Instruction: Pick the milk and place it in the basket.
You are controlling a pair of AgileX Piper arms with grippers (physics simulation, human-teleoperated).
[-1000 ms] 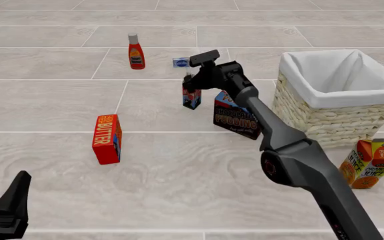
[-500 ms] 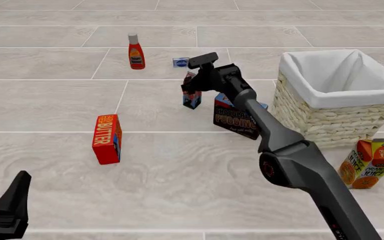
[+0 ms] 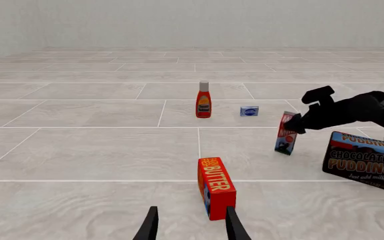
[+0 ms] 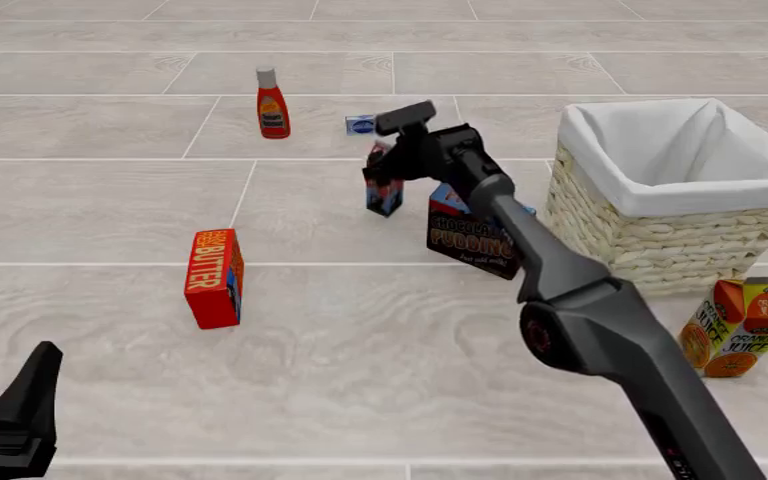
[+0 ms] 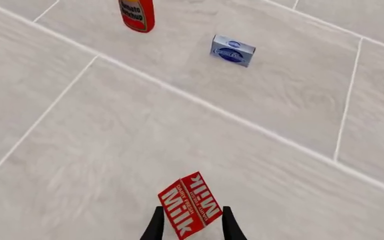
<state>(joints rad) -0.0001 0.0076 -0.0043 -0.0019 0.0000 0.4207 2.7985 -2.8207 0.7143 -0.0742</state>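
Observation:
The milk (image 4: 383, 188), a slim red-and-white carton with a dark blue base, hangs tilted just above the floor, left of the basket (image 4: 651, 240). My right gripper (image 4: 384, 160) is shut on its gable top. In the right wrist view the milk (image 5: 189, 204) sits between the fingers (image 5: 156, 226) of that gripper (image 5: 189, 227). The left wrist view shows the milk (image 3: 285, 135) under the right gripper (image 3: 296, 123). My left gripper (image 3: 190, 227) is open and empty, low at the near left (image 4: 17, 415).
A chocolate pudding box (image 4: 475, 238) stands between milk and basket. A red butter box (image 4: 215, 277) stands at the near left. A ketchup bottle (image 4: 272, 103) and a small blue-white box (image 4: 361, 125) are further back. An orange juice carton (image 4: 740, 325) stands in front of the basket.
My right gripper has risen slightly with the milk, lifting it off the floor and tilting it. The left arm has not moved.

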